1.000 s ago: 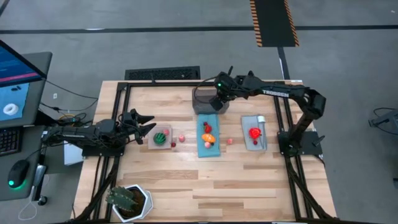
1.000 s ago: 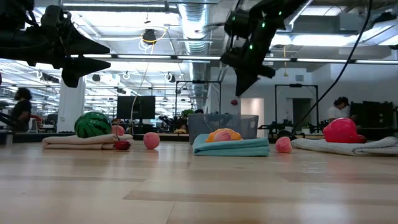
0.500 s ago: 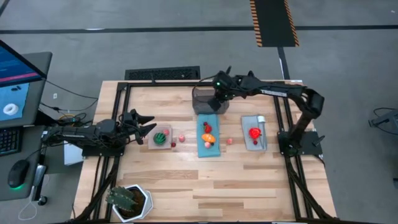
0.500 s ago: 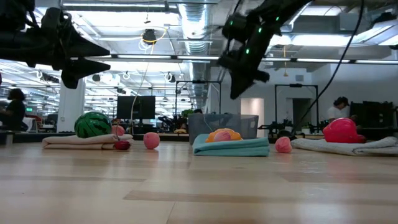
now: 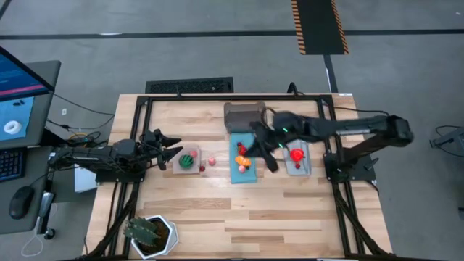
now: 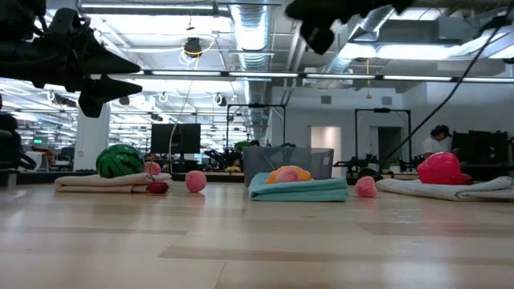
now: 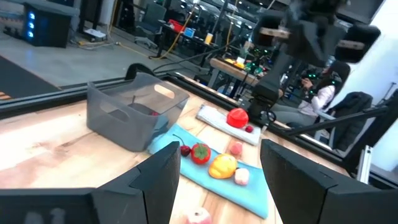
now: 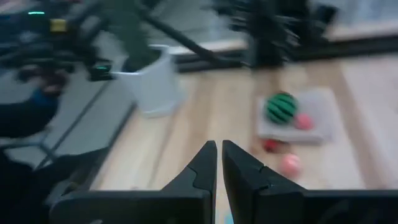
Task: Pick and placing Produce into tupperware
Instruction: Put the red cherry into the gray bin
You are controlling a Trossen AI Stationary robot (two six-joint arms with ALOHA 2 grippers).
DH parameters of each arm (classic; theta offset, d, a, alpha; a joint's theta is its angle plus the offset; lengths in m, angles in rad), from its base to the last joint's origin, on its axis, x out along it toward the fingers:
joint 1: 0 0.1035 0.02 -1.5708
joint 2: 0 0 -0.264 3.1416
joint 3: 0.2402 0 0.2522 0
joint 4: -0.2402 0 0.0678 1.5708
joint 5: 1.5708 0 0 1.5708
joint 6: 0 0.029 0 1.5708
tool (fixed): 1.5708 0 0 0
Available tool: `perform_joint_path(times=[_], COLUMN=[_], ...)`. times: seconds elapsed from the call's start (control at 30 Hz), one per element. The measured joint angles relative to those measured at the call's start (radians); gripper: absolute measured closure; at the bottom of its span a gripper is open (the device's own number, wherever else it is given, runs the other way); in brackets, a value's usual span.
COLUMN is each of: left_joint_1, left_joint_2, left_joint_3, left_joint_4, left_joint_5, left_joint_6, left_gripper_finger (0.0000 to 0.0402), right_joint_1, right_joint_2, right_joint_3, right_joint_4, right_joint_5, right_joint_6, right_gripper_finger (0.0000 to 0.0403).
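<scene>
The right gripper [image 5: 272,165] is hanging above the table between the blue mat [image 5: 243,162] and the grey mat [image 5: 298,155], its arm reaching in from the right side, and in its wrist view its two fingers [image 8: 205,163] are lying almost together with only a thin gap and nothing between them. The left gripper [image 5: 172,146] is waiting at the left side of the table, just beside the tan mat [image 5: 190,159], with its fingers [image 7: 163,177] standing apart and nothing in them. The grey plastic box [image 5: 243,116] is sitting at the far edge of the table, touching or just beyond the far end of the blue mat; in the left wrist view something small and dark red is showing inside the box [image 7: 134,112], though what it is cannot be told. On the blue mat a red piece [image 7: 200,152], an orange-yellow piece [image 7: 223,165] and a small pink piece [image 7: 240,177] are lying close together. A toy watermelon [image 5: 188,158] is resting on the tan mat, with a small red piece [image 5: 202,168] and a pink ball [image 5: 212,160] just beside that mat. Another pink piece [image 5: 267,164] is lying on the bare wood between the blue and grey mats, and a larger red fruit [image 5: 296,154] is sitting on the grey mat. A potted plant [image 5: 148,233] is standing at the near left corner.
</scene>
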Motion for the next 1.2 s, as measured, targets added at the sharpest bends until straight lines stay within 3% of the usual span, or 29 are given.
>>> perform_joint_path(times=[0.27,0.53,0.8,1.03,1.2], left_joint_1=[0.000,0.000,0.000,0.000,0.000], left_joint_2=[0.000,0.000,0.000,0.053,0.187], left_joint_3=[0.000,0.000,0.000,0.004,0.037], left_joint_4=[0.000,-0.005,-0.014,-0.023,-0.027], left_joint_5=[-0.019,0.055,0.105,0.141,0.129], left_joint_6=[0.037,0.131,0.142,0.167,0.167], left_gripper_finger=[0.0189,0.0189,0.0189,0.0189,0.0189], right_joint_1=[0.171,0.306,0.431,0.492,0.503], right_joint_2=[-0.241,-0.453,-0.558,-0.580,-0.578], right_joint_3=[-0.359,-0.623,-0.773,-0.877,-0.917], right_joint_4=[0.366,0.556,0.644,0.770,0.794], right_joint_5=[0.028,0.227,0.402,0.411,0.411], right_joint_6=[-0.045,-0.058,-0.097,-0.089,-0.051], right_gripper_finger=[0.0353,0.0353,0.0353,0.0353,0.0353])
